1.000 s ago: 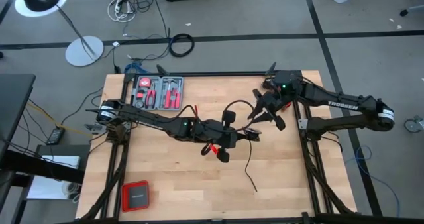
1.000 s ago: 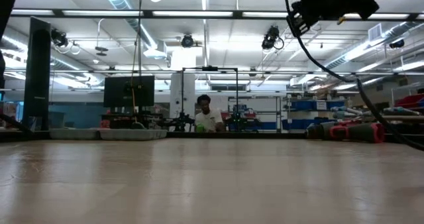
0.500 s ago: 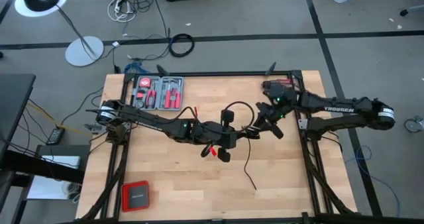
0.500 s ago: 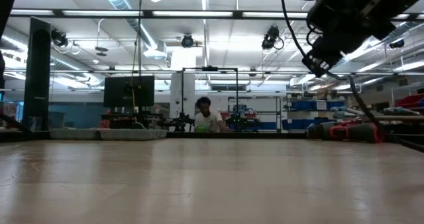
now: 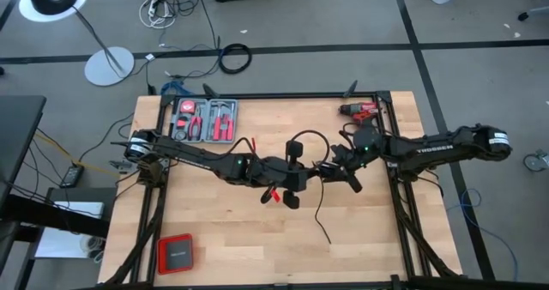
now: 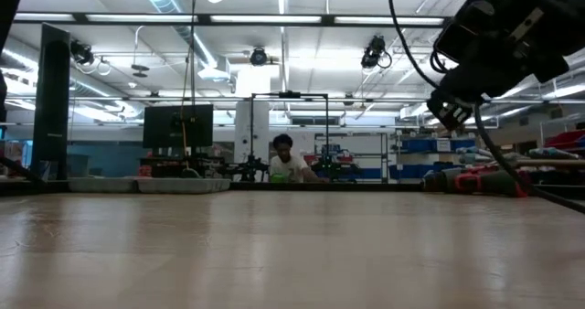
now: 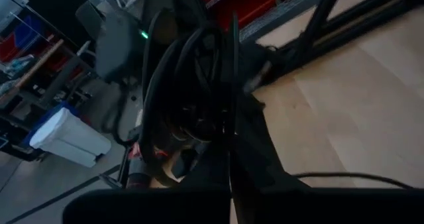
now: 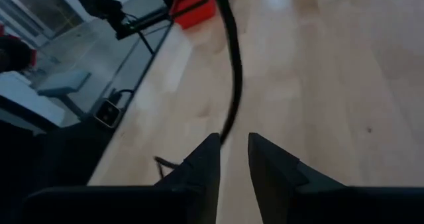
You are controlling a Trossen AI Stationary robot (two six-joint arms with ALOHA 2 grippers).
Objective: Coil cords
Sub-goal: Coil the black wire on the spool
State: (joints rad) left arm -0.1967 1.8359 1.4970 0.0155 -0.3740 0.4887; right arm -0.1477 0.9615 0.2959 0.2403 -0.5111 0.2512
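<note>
Lowered from higher up, my right end effector (image 5: 341, 172) now hangs beside my left end effector (image 5: 292, 183), fingers narrowly parted around the cord (image 5: 320, 213); left stays clamped, holding its loop above the table (image 5: 240, 256) for handover

Thin black cord (image 5: 319, 206), flexible, only partly coiled. Loops once above the middle of the tabletop (image 5: 240, 247), the loop raised near the left pincer (image 5: 296, 183). Runs on from there as a single loose tail, curving down toward the tabletop's near edge and ending well short of it. Seen close in the right wrist view as a dark strand (image 8: 232, 85) arching over the pale wood. Plug ends too small to make out.
</note>
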